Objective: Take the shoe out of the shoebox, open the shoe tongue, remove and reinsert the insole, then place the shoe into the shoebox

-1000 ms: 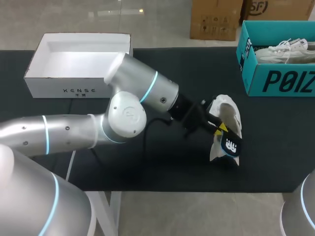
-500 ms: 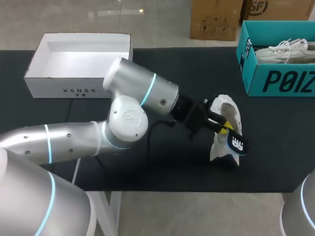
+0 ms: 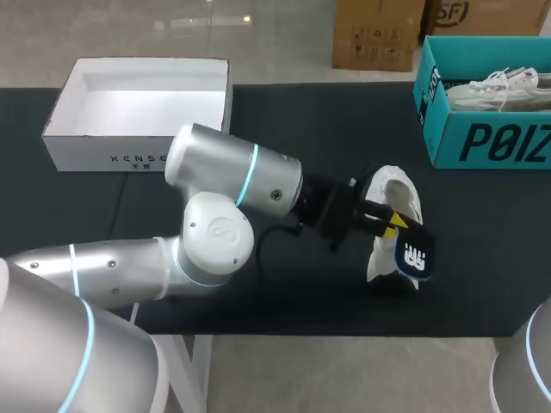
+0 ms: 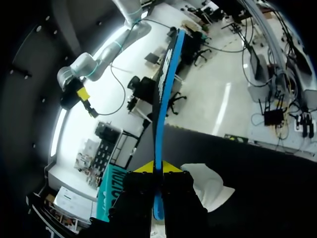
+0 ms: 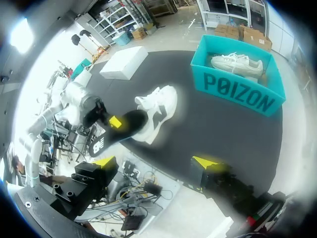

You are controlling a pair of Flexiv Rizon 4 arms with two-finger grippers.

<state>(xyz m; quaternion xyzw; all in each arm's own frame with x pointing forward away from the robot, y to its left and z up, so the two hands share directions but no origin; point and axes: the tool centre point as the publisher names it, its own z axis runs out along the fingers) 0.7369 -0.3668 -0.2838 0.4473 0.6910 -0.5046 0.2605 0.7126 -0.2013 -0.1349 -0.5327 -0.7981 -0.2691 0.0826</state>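
Observation:
A white shoe [image 3: 398,196] stands on the black table, right of the middle. My left gripper [image 3: 393,225] is at its opening, shut on a dark insole [image 3: 413,255] with a white logo, held over the shoe's near end. In the left wrist view the insole [image 4: 166,79] shows edge-on as a blue strip pinched in the left gripper [image 4: 157,167], with the shoe [image 4: 208,184] just beyond. My right gripper [image 5: 156,161] hangs open and empty, high above the table's near edge, looking down on the shoe [image 5: 158,106] and insole [image 5: 119,135].
A teal shoebox [image 3: 482,142] at the back right holds another white shoe [image 3: 499,90]. An open white box [image 3: 112,151] stands at the back left. My left arm lies across the middle of the table [image 3: 284,112].
My left arm's elbow and upper links have swung left and lower, and the wrist has turned. The insole has shifted a little to the right over the shoe. The right arm has kept still.

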